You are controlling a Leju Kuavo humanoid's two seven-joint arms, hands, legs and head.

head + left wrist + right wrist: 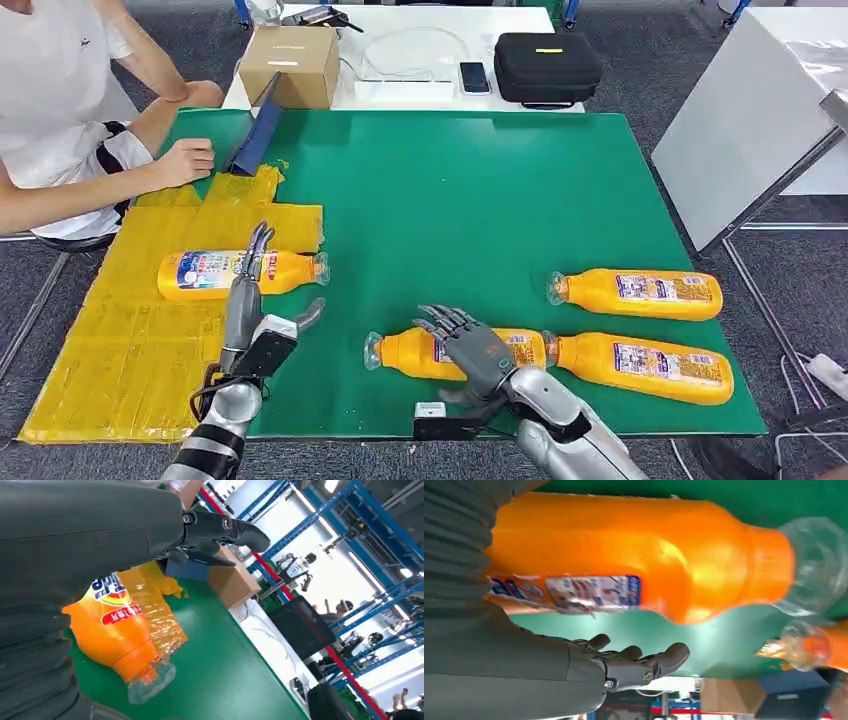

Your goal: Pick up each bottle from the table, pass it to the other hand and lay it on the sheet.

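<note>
Your left hand [262, 300]: open beside sheet bottle [240, 273] | your right hand [478, 350]: open over nearest table bottle [420, 352], not gripping

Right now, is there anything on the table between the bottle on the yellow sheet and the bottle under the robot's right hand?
No. In the head view, only bare green table separates the sheet bottle from the other bottle.

One bottle [240, 273] on sheet [130, 340]; three bottles [640, 345] right, on table [450, 190].
</note>
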